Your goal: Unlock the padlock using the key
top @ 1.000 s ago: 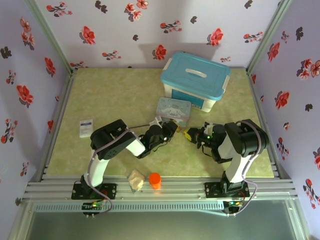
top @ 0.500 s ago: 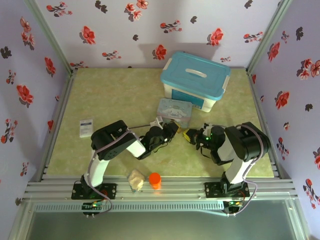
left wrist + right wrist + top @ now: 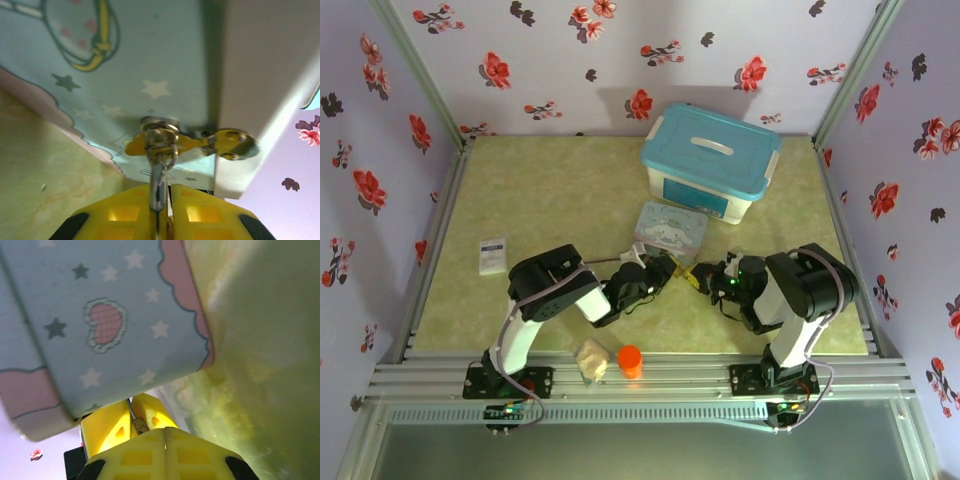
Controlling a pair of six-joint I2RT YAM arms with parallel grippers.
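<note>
Pincer on the left arm (image 3: 161, 192) is clenched on the very small thin grey metal key (image 3: 158, 175). Just past its fingertips the tiny brass-gold padlock (image 3: 136, 145) sits before the pale blue cartoon tin (image 3: 165, 60). Right pincer (image 3: 161, 436) is pressed shut, nearly tip to tip with it; whether it pinches the padlock I cannot tell.

Both arms folded low, forearms converging, tips near each other. Left gripper (image 3: 666, 268) (image 3: 161, 194) clamped on key (image 3: 158, 176). Right gripper (image 3: 696, 276) (image 3: 165, 436) fingers pressed together.
</note>
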